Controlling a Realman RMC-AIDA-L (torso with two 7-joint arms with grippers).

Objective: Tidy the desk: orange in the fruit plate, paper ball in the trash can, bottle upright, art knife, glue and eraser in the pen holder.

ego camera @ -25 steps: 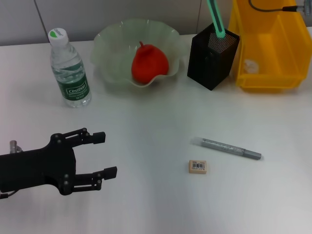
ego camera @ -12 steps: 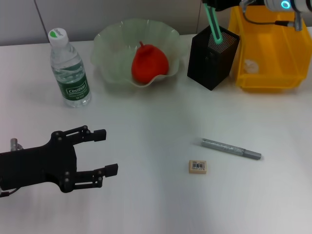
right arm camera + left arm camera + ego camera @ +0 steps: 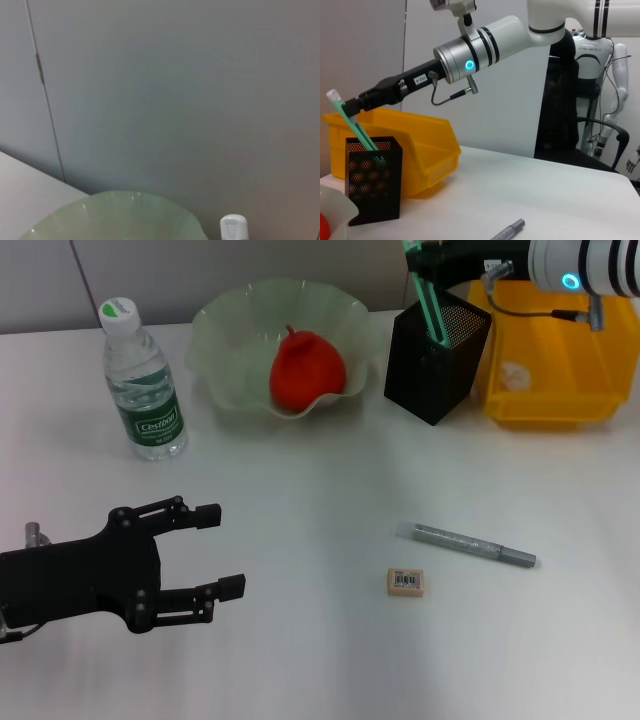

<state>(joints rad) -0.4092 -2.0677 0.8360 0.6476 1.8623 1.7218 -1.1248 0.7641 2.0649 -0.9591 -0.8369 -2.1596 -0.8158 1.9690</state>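
A black perforated-mesh pen holder (image 3: 437, 358), square in section, stands near the desk's far edge toward the right, with a slim green art knife (image 3: 428, 302) leaning out of its mouth. The right gripper (image 3: 425, 262) sits at the knife's upper end; whether its fingers pinch it I cannot tell. Beside the holder is a glossy yellow plastic bin (image 3: 553, 350) with a white crumpled paper ball (image 3: 515, 375) inside. A pale green, wavy-rimmed translucent fruit plate (image 3: 225, 340) holds the smooth red pear (image 3: 307, 372), and a clear ribbed bottle (image 3: 141, 382) with a green label stands upright toward the far left. Nearer the right front lie a grey metallic glue stick (image 3: 467, 544) and a small tan rectangular eraser (image 3: 405, 582), close together but apart. The left gripper (image 3: 222, 553), matte black, hovers near the front left corner with fingers spread and empty. The desk (image 3: 300, 660) is smooth matte white, with grey wall panels behind.
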